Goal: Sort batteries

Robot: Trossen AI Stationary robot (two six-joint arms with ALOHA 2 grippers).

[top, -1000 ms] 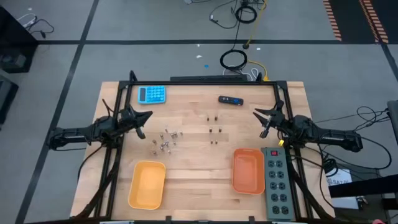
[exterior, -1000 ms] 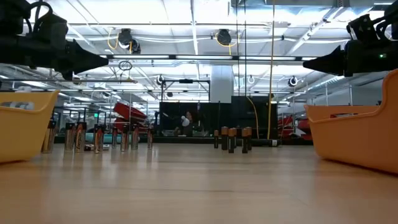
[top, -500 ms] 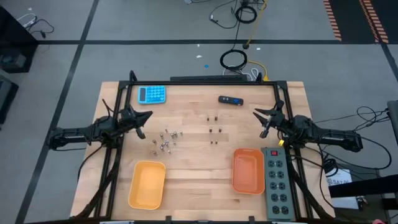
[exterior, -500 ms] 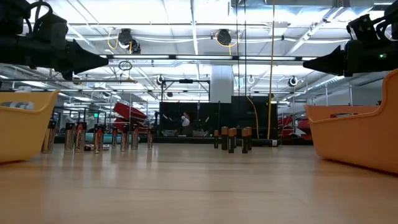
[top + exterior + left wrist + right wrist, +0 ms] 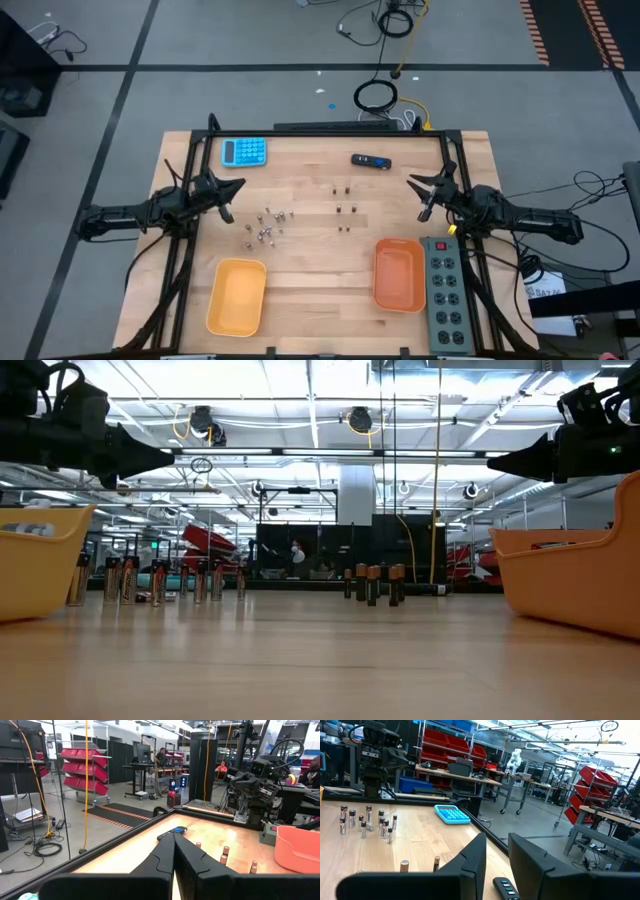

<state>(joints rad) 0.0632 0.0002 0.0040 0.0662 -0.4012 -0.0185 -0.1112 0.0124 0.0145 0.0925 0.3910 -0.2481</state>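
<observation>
Silver batteries [image 5: 266,226] packed tight, upright (domino topple likely if nudged). Left gripper [image 5: 232,201] pressed closed, empty; right gripper [image 5: 424,198] slightly parted, empty.

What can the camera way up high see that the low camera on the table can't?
Only the high view shows the power strip and the cables on the floor. Only the low view shows the room behind the table, with its ceiling lights and red bins, and that most batteries stand upright. Both show the silvery batteries, the darker batteries, the yellow tray, the orange tray, and both arms above the table.
</observation>
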